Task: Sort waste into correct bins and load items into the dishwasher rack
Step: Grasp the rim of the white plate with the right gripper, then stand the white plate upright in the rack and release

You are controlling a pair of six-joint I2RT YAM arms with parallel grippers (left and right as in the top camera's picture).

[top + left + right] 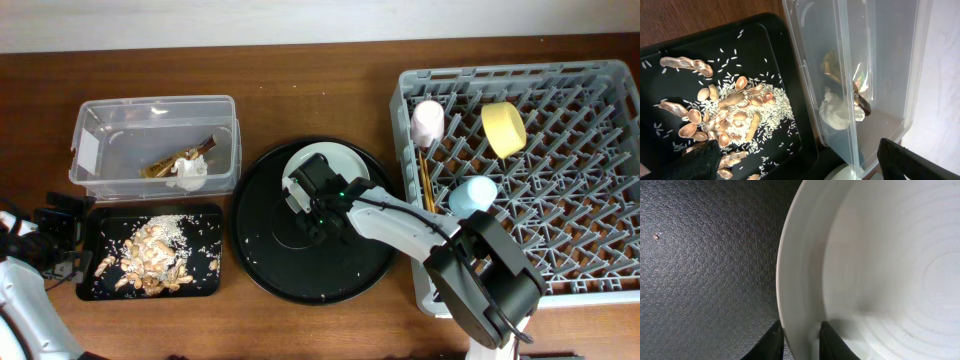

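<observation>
The pale green-white plate (345, 160) lies on the large round black tray (270, 265). My right gripper (300, 190) is part open around the plate's rim (800, 280), one finger on each side. My left gripper (55, 225) is open and empty at the left end of the shallow black tray (205, 280), which holds beige food scraps and rice (155, 250), also in the left wrist view (735, 110). The clear tub (100, 110) holds the tissue (188, 172) and the brown-gold wrapper (175, 160). The grey rack (560, 200) holds the pink cup (427, 122), yellow bowl (503, 128), blue cup (472, 195) and chopsticks (427, 185).
The round black tray sits between the bins and the rack, with a few rice grains on it. The rack's left wall (405, 150) stands close to the tray's right edge. My right arm (480, 270) reaches over the rack's front left corner.
</observation>
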